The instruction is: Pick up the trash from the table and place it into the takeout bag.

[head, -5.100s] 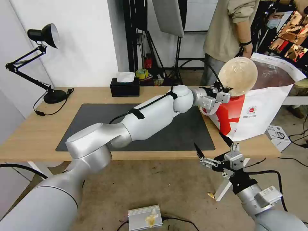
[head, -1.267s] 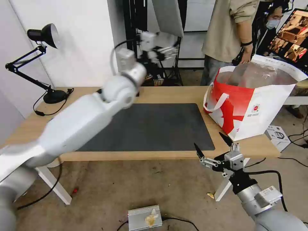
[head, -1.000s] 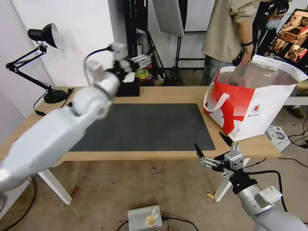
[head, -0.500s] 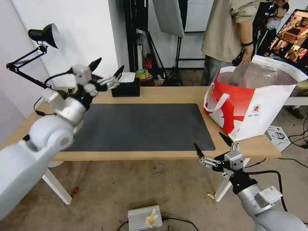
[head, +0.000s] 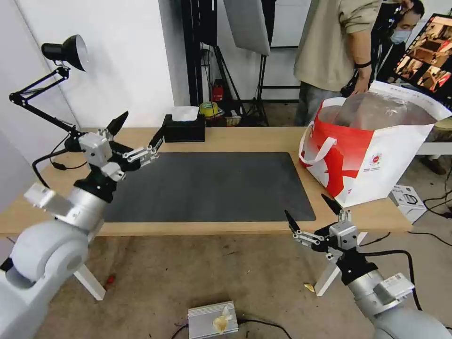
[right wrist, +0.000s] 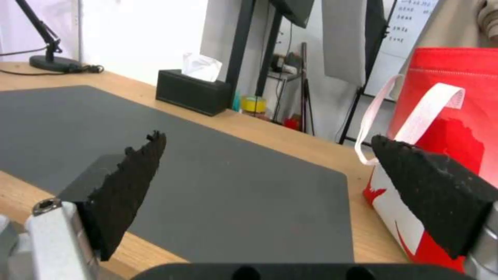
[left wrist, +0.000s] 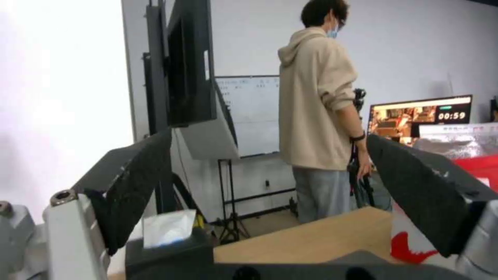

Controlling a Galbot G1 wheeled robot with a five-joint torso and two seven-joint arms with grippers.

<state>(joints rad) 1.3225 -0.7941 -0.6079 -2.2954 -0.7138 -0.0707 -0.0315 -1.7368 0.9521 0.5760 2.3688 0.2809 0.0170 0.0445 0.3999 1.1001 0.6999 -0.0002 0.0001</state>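
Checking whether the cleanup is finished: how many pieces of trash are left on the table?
0. The table carries a dark mat, a black tissue box, a desk lamp and the takeout bag; clear plastic shows in the bag's open top.

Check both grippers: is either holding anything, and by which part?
Nothing is held. The left gripper is open above the table; the right gripper is open at its front edge.

Silver-grey arms, white-metal wrists, black tapered serrated fingers [right wrist: 130, 186], black cable behind left gripper [head: 137, 133].
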